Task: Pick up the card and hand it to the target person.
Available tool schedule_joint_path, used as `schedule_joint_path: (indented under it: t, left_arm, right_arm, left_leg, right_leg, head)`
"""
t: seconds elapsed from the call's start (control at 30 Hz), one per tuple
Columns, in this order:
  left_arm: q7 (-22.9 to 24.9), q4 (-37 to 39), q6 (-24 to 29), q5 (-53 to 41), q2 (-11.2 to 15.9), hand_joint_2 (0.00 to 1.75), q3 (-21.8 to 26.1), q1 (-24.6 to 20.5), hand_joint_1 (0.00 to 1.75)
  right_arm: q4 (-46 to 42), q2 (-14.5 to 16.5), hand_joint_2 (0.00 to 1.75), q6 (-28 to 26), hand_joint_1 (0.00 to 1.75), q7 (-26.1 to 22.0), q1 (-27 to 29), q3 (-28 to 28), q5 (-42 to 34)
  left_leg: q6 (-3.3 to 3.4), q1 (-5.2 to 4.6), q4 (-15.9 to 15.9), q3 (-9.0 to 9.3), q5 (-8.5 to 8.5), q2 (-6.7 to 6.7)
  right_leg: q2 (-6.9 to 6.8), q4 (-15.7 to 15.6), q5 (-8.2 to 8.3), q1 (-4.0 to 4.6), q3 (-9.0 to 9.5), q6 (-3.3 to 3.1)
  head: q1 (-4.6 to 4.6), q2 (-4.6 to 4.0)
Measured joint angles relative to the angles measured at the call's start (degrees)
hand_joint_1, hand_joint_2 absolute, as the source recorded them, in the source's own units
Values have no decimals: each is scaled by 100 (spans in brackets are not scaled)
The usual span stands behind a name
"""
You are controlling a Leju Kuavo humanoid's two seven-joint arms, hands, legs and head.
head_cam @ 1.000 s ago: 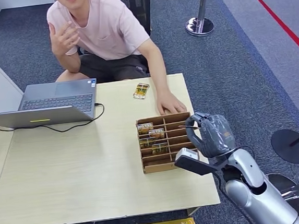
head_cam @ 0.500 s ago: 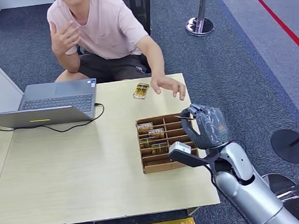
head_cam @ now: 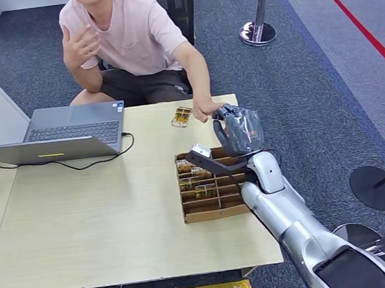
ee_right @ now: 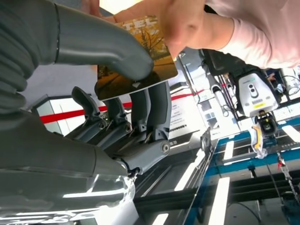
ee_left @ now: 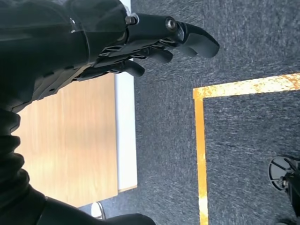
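Between thumb and fingers: right hand (ee_right: 116, 93) pinches card (ee_right: 141, 61) | at fingertips: person's hand (ee_right: 183, 26) touching card's far end | left hand (ee_left: 116, 42): fingers extended, released, holding nothing

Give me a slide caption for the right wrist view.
Right hand pinches the card as the person's hand takes its far end.

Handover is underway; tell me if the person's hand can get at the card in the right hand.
Probably yes: the person's hand already touches the card that the right hand pinches; nothing lies between them.
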Motion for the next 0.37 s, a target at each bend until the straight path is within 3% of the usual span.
schedule_joint_path:
  t: [0.07,0.1,0.23,0.37]
  left_arm:
    - [-1,0,-13,-33,0,175,0,-1,0]
    - [-2,0,-16,-50,0,175,0,0,0]
    - [-23,0,-13,-86,4,0,0,0,0]
    - [-82,0,45,-81,13,0,0,0,0]
  right_arm:
    - [220,76,175,-3,0,-9,-91,-35,14]
    - [315,107,175,-4,0,-11,-127,-46,22]
    - [571,197,175,-8,0,-20,-232,-123,67]
    - [743,249,175,-8,0,-24,-280,-197,71]
  left_leg:
    - [0,0,0,0,0,0]
    - [0,0,0,0,0,0]
    - [0,0,0,-1,-1,0]
    - [0,0,0,-1,-1,0]
  right_leg:
    - [0,0,-2,0,0,-3]
    - [0,0,-3,0,-1,-4]
    - [0,0,-3,0,-2,-5]
    - [0,0,-3,0,-2,-5]
  head:
    - [1,0]
    - [0,0]
    - [1,-1]
    - [0,0]
